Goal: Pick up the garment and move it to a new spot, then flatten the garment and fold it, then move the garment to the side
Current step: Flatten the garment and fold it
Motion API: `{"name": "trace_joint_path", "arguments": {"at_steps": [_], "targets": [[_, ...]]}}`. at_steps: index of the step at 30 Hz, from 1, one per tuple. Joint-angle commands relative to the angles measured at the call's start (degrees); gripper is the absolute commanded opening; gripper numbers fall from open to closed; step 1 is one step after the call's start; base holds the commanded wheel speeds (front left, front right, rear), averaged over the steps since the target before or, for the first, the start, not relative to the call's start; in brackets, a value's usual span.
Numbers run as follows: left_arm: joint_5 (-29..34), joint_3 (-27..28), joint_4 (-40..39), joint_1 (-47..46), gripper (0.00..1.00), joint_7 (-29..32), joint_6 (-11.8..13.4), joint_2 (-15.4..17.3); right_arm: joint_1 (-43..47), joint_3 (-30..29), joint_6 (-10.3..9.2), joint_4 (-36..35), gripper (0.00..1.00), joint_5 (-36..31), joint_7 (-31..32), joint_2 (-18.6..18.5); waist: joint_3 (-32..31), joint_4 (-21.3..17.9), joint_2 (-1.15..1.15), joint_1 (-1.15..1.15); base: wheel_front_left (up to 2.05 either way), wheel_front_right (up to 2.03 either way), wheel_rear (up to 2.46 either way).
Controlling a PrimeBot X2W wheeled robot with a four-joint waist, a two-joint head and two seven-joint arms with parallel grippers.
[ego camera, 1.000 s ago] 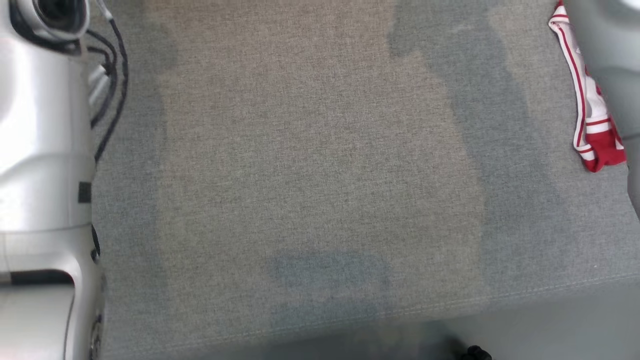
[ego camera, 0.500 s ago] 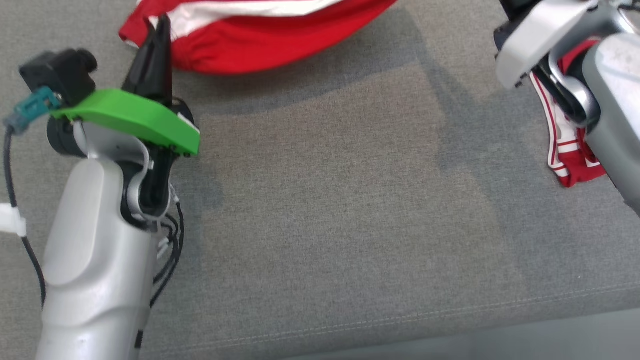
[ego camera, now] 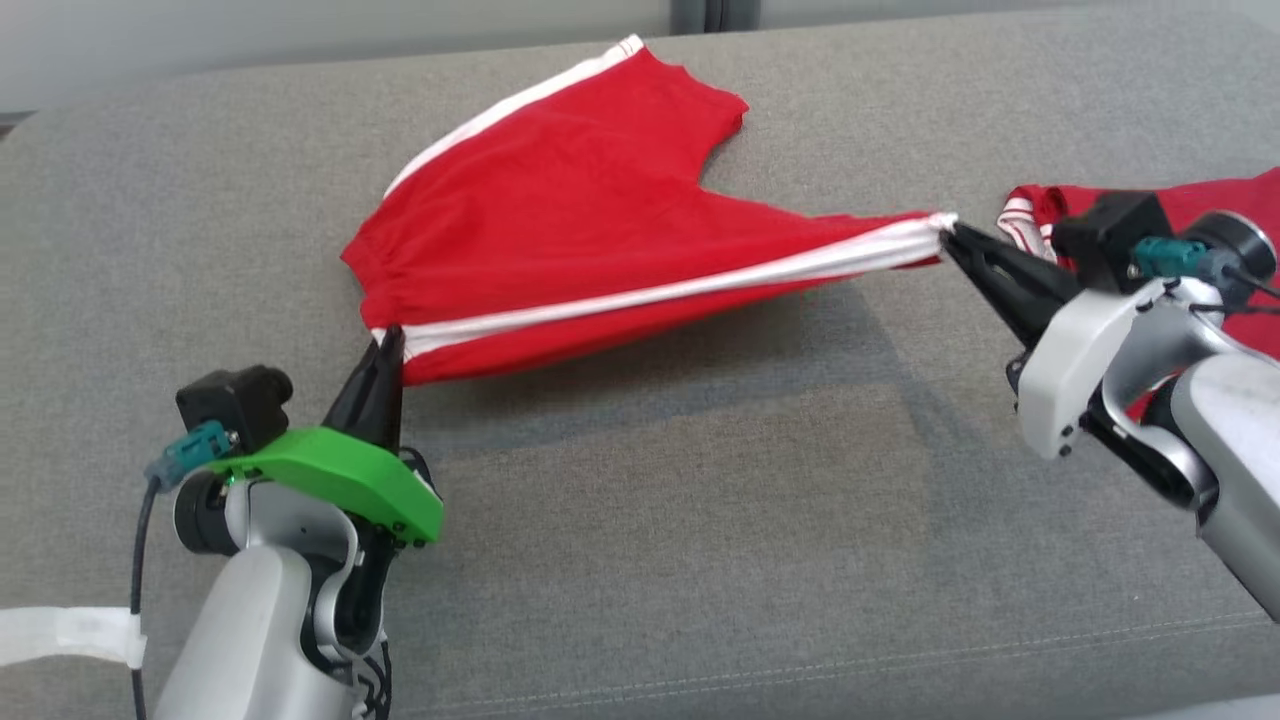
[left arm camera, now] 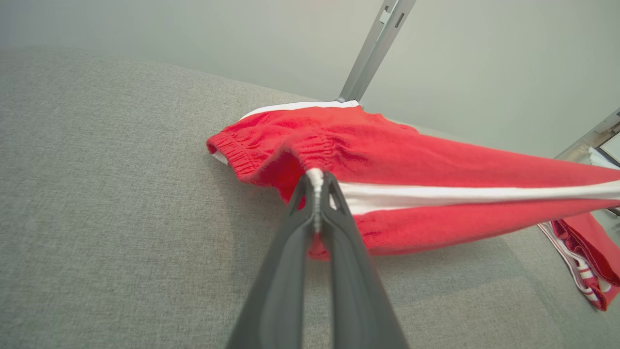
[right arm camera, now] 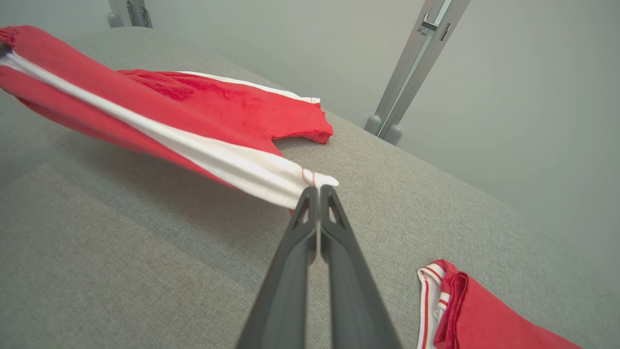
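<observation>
Grey upholstered cushion (ego camera: 700, 560) carries red shorts (ego camera: 560, 230), their white-striped edge stretched taut between both grippers. A second red garment (ego camera: 1235, 200) lies beside the right gripper (ego camera: 950, 232), which is clamped on the leg hem. The left gripper (ego camera: 388, 345) is clamped on the waistband corner.

Holdings on my grey, finely flecked cushion (ego camera: 700, 520): one red garment (ego camera: 560, 220) with a white side stripe, one further red piece (right arm camera: 484, 315) with red-and-white striped trim, my dark grey fingers (left arm camera: 286, 271), my left wrist's bright green bracket (ego camera: 340, 480).
</observation>
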Motion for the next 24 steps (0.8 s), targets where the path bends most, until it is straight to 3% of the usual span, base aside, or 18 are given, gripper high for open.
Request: {"name": "trace_joint_path", "arguments": {"at_steps": [1,8,19,24], "targets": [[0.1,0.0,-0.5,2.2,0.0,-0.3,0.6,0.4,2.3,0.0,-0.11,-1.1,0.0,1.1,1.5,-1.0,-3.2,0.5,0.0,0.0,0.0,0.0,0.0],[2.1,-2.0,-3.6,10.8,0.0,-2.7,3.0,-0.5,11.9,-1.7,-0.11,-6.6,0.0,3.1,8.1,-3.6,-6.3,0.4,0.0,0.0,0.0,0.0,0.0],[0.6,-1.8,-12.4,21.5,0.0,0.5,6.9,0.9,27.4,-13.1,-0.12,-16.2,0.0,1.9,15.5,-3.2,-8.6,1.0,0.0,0.0,0.0,0.0,0.0],[0.1,-2.0,-15.6,21.3,0.0,1.9,7.5,0.8,27.3,-15.7,-0.12,-19.8,0.0,-1.1,17.8,-1.7,-7.7,2.0,0.0,0.0,0.0,0.0,0.0]]}}
